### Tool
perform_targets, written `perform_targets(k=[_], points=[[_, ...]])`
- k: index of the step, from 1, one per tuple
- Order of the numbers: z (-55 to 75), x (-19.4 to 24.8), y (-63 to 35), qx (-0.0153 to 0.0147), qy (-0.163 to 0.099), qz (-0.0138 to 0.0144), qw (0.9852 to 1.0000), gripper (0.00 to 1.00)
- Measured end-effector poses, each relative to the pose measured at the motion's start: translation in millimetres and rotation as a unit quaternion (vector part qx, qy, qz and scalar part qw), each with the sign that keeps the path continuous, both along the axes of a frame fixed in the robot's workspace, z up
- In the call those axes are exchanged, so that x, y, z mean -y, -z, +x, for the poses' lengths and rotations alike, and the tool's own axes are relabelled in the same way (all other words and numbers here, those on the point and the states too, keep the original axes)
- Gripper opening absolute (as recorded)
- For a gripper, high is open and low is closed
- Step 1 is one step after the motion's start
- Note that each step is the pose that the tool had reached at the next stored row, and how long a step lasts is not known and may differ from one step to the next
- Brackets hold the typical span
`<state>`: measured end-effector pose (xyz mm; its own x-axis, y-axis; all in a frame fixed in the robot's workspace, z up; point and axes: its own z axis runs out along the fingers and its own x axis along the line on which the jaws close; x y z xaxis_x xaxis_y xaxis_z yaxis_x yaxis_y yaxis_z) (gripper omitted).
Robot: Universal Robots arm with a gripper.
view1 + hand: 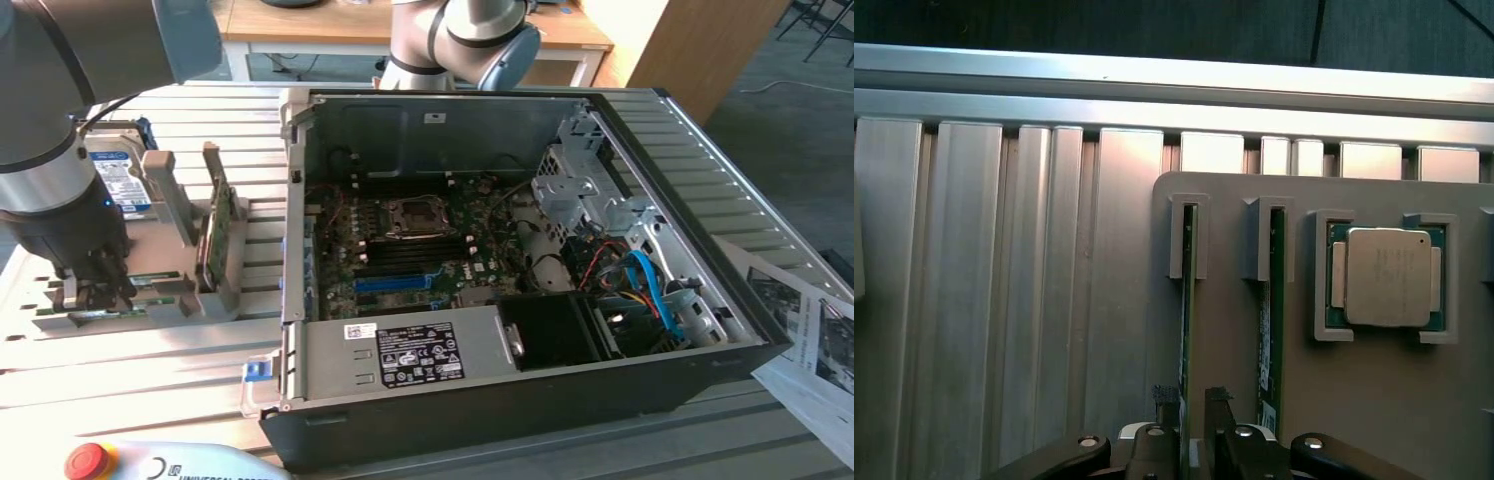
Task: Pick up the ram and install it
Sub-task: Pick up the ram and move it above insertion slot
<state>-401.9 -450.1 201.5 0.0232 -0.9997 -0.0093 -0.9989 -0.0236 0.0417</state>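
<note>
Two rams stand on edge in the slots of a grey holder (1234,400). One ram (1188,290) runs between my fingertips, and a second stick (1265,320) stands beside it. My gripper (1191,400) is open, one dark finger (1165,415) on each side of the first ram, not clamped on it. In the exterior view the gripper (100,293) reaches down onto the holder (160,305) at that view's left, where a thin green ram (127,311) lies low. The motherboard's blue slots (400,283) sit inside the open case.
A processor (1384,275) rests in a pocket of the holder next to the sticks. A larger green card (214,235) stands on edge, and a hard drive (123,180) sits behind it. The open computer case (507,400) fills the middle. A red stop button (87,460) is in front, papers (801,330) at the exterior view's right.
</note>
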Motion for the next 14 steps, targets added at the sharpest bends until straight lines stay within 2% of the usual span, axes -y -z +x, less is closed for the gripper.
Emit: perform_targets(k=[14], points=[[3.8,-0.3,-0.1,-0.0005,0.0,-0.0009,1.0,0.25]])
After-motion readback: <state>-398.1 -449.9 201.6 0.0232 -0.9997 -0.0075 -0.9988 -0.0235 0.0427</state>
